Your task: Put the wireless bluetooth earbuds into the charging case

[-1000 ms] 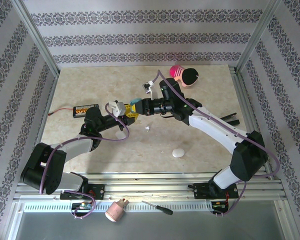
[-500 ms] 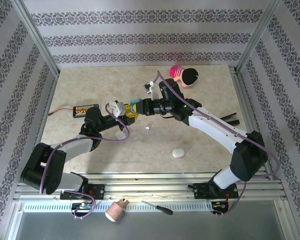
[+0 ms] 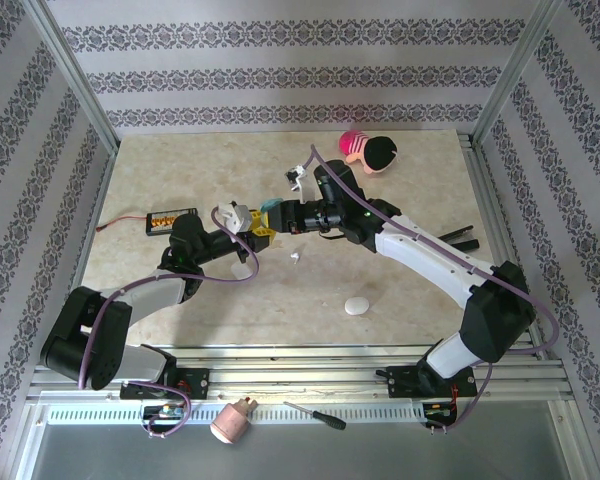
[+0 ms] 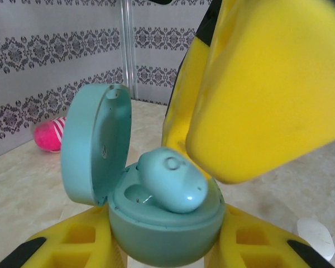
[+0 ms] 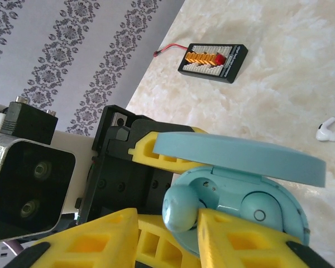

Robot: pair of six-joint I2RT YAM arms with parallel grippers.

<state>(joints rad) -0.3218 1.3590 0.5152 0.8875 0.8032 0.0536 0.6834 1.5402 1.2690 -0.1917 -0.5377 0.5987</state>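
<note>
Left end effector (image 4: 162,251) clamps the open charging case (image 4: 167,226), lid (image 4: 95,145) at 9 o'clock; right end effector (image 5: 167,219) narrowly straddles a light-blue earbud (image 5: 178,204); grip unclear

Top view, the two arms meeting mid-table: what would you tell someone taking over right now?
Left fingers: shut on the open blue charging case.
Right fingers: straddling a blue earbud at the case; grip unclear.
Done: that earbud rests on the case's tray, tilted, not flush.
Left to do: seat it; a white earbud lies loose on the table.
</note>
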